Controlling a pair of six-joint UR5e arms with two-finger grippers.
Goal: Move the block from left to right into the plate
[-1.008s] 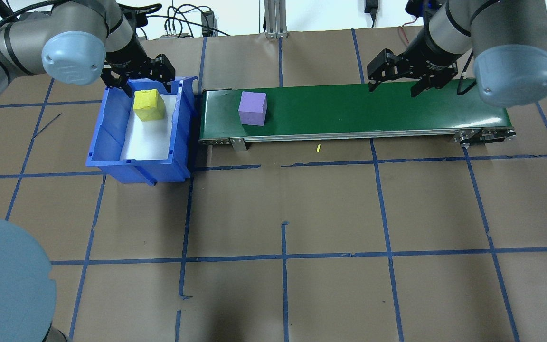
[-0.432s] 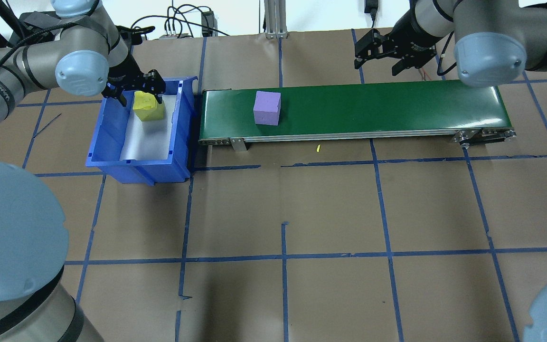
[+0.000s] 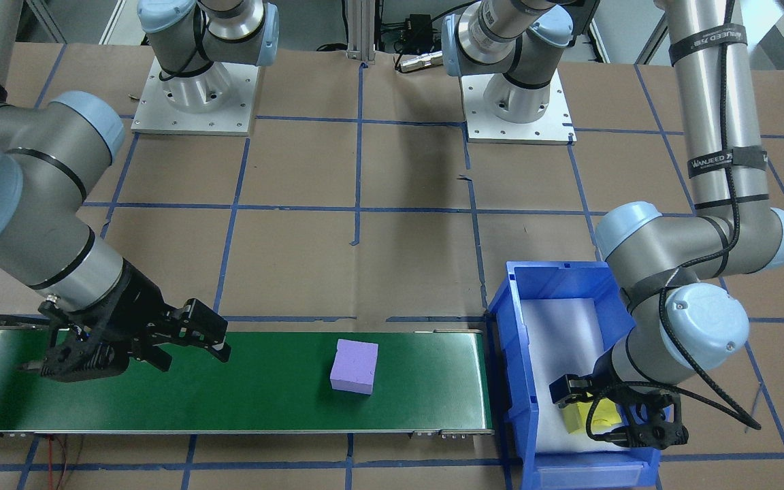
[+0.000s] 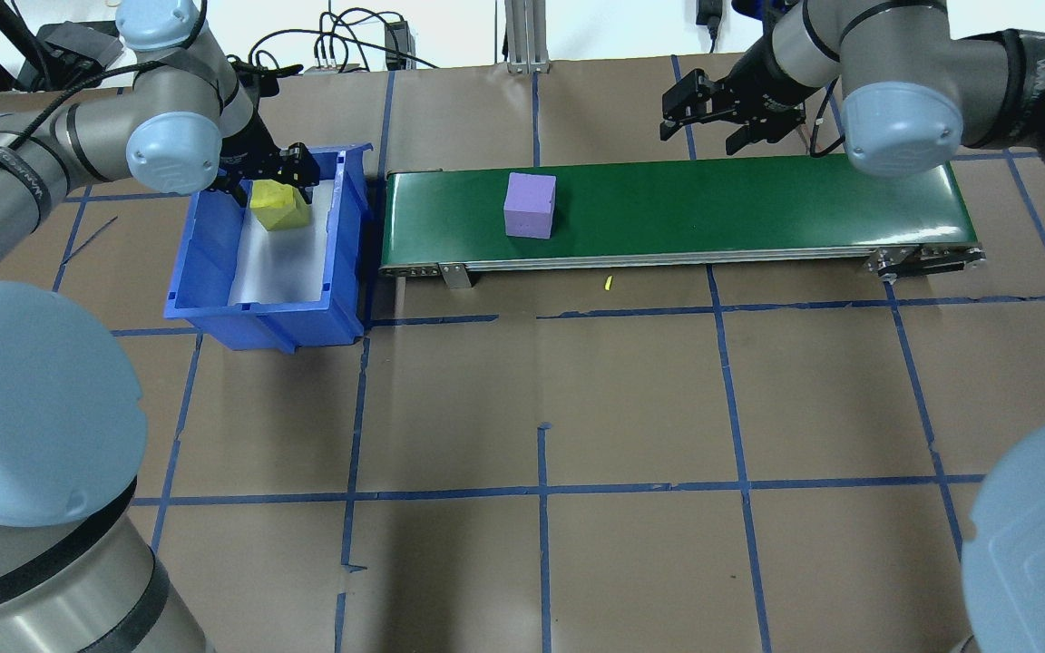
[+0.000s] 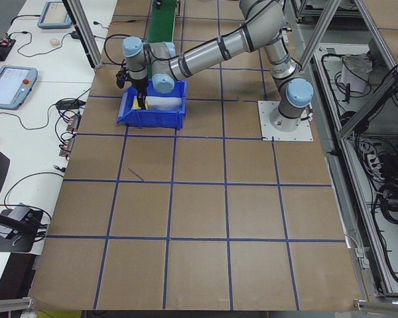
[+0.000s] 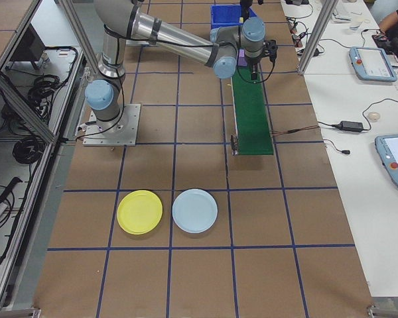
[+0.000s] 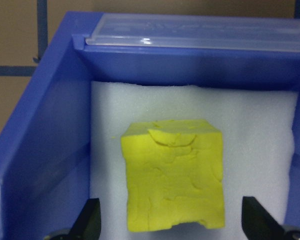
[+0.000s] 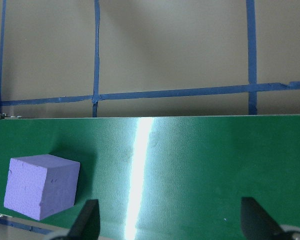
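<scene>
While belt (image 4: 668, 213) runs: purple block (image 4: 530, 205) now farther right.
Left claw (image 4: 266, 177): lower, spread wide around yellow block (image 4: 278, 205).
Right claw (image 4: 729, 115): moved back, probably spread wide, empty.

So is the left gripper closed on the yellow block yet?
No, open: the left gripper's fingertips stand wide of the yellow block, gaps both sides.

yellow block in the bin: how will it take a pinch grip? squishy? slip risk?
The yellow block looks dented and creased, so probably soft foam or clay that gives under pinch. Matte, rough faces suggest little slip. Flat-sided cube on the bin's white liner: unlikely to roll.
</scene>
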